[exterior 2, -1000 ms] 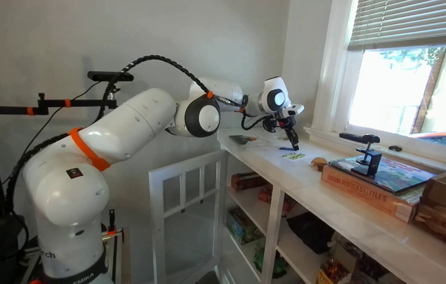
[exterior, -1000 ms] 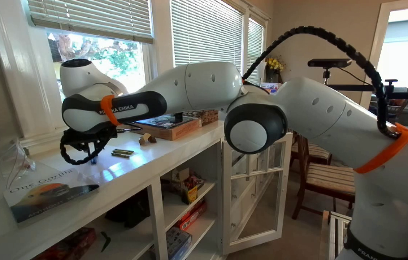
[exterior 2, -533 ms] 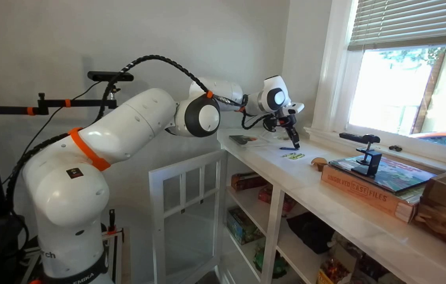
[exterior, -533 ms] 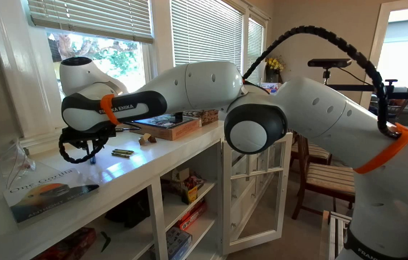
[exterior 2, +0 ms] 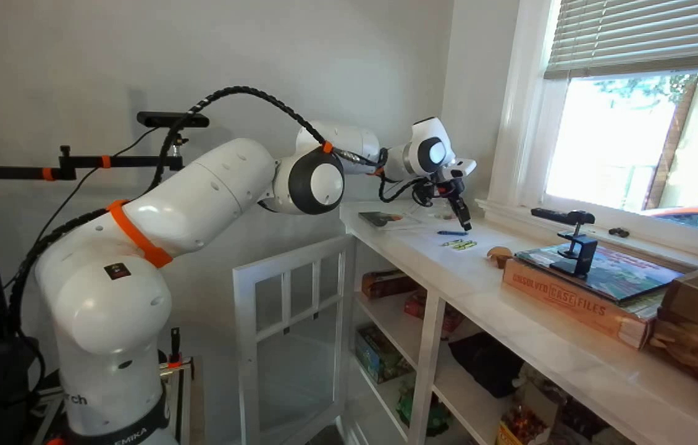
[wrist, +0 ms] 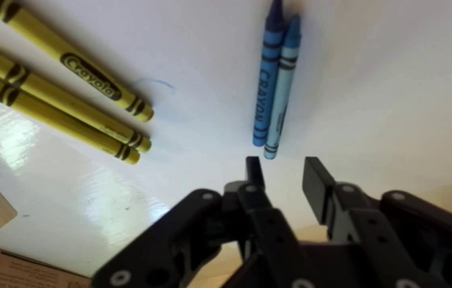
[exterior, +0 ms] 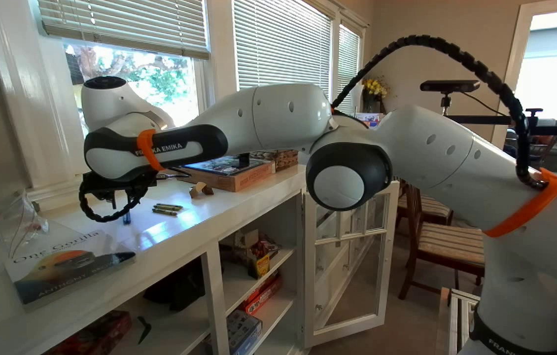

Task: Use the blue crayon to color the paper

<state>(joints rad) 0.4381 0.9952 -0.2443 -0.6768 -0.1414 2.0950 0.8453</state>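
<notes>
The paper (wrist: pixel 350 104) is white, the blue crayon (wrist: pixel 267 80) black-banded.

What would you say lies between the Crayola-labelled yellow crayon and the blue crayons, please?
In the wrist view, white paper bearing a thin, curved blue stroke; no object lies between the yellow crayon and the blue crayons.

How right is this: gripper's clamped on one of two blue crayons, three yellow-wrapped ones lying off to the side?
Not clamped: the wrist view shows the gripper open, nothing between its fingers; both blue crayons lie side by side on the paper. Three yellow-wrapped crayons off to the side: correct.
</notes>
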